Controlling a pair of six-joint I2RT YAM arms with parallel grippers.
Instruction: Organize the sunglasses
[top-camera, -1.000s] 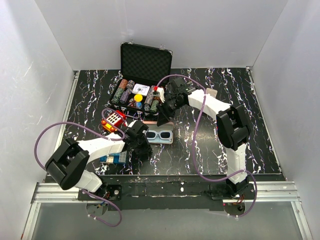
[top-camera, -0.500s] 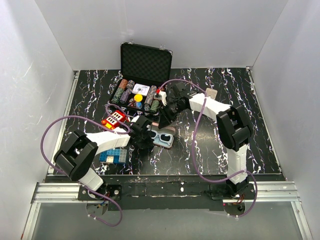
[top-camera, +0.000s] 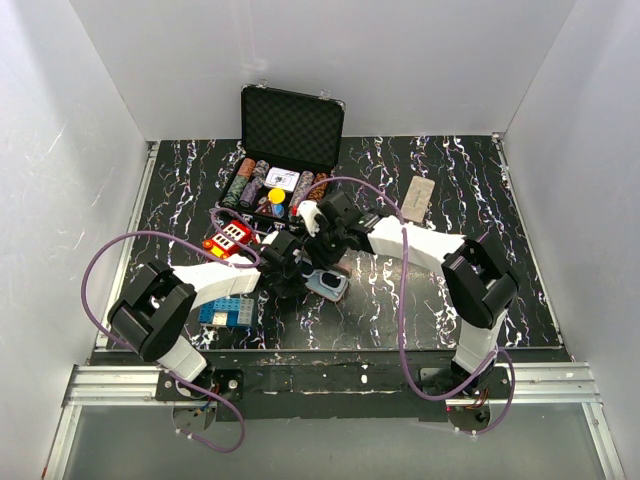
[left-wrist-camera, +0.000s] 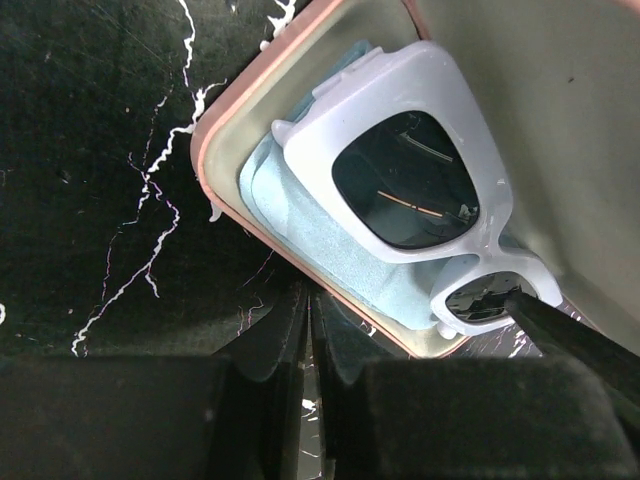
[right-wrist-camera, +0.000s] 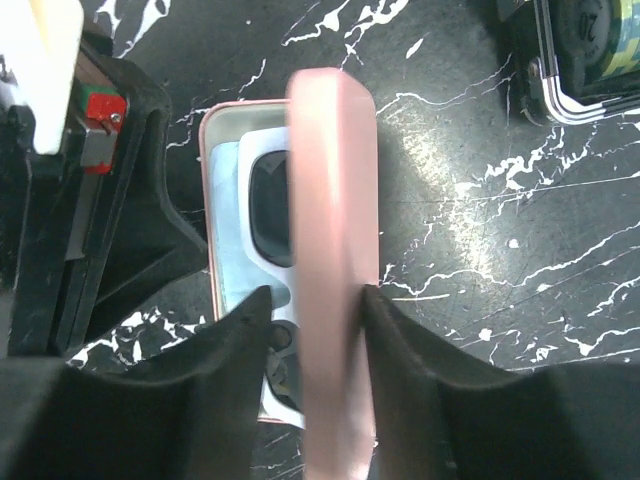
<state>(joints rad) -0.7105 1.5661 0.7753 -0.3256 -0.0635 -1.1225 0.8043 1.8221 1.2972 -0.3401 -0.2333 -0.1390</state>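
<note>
White-framed sunglasses (left-wrist-camera: 410, 180) with dark lenses lie on a light blue cloth (left-wrist-camera: 300, 210) inside an open pink case (left-wrist-camera: 215, 130). The case sits mid-table in the top view (top-camera: 328, 284). My right gripper (right-wrist-camera: 318, 305) is partly open around the case's pink lid (right-wrist-camera: 335, 200), which stands edge-on above the sunglasses (right-wrist-camera: 268, 200). One of its fingers reaches down inside the case, over a lens. My left gripper (left-wrist-camera: 310, 300) is shut with nothing between its fingers. Its tips sit just outside the case's rim, on the left side in the top view (top-camera: 290, 268).
An open black chip case (top-camera: 285, 150) full of poker chips stands behind. A red toy (top-camera: 228, 240) and a blue block (top-camera: 225, 313) lie to the left. A grey-brown oblong case (top-camera: 418, 195) lies at the back right. White walls enclose the table.
My right gripper has come down and turned with the lid, swinging it over the sunglasses. My left gripper has closed and moved a little back against the case, which has turned slightly.
</note>
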